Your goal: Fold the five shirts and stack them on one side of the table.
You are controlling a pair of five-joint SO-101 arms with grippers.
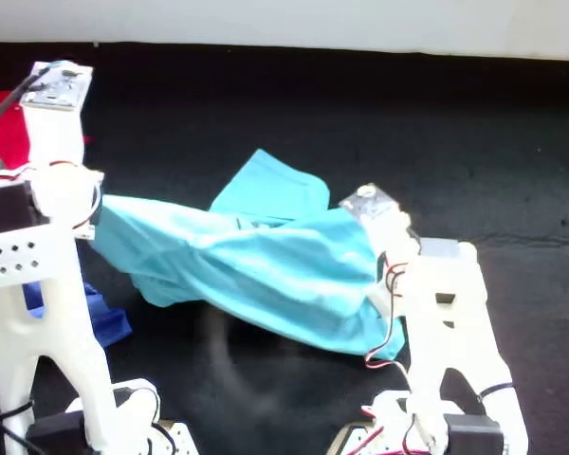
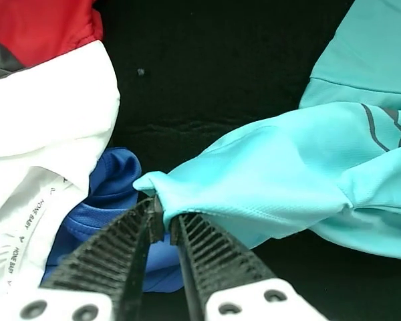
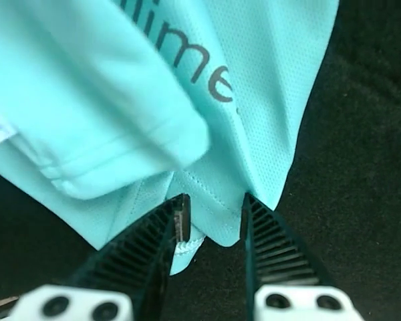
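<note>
A turquoise shirt [image 1: 266, 261] lies mostly on the black table between the two arms. My left gripper [image 2: 164, 224] is shut on one bunched corner of this shirt [image 2: 267, 180], at the left end of the cloth [image 1: 109, 223] in the high view. My right gripper [image 3: 212, 217] stands open at the shirt's other end, with the stitched hem [image 3: 210, 231] lying between its two fingers [image 3: 180, 221] and a fold of sleeve above them. Beside the right arm [image 1: 398, 256], the cloth lies on the table.
A red shirt [image 2: 47, 27], a white shirt [image 2: 47, 127] and a blue shirt [image 2: 107, 194] lie heaped at the table's left side. The red [image 1: 5, 123] and blue [image 1: 104, 318] ones show behind the left arm. Bare black table [image 1: 455, 142] lies at the back right.
</note>
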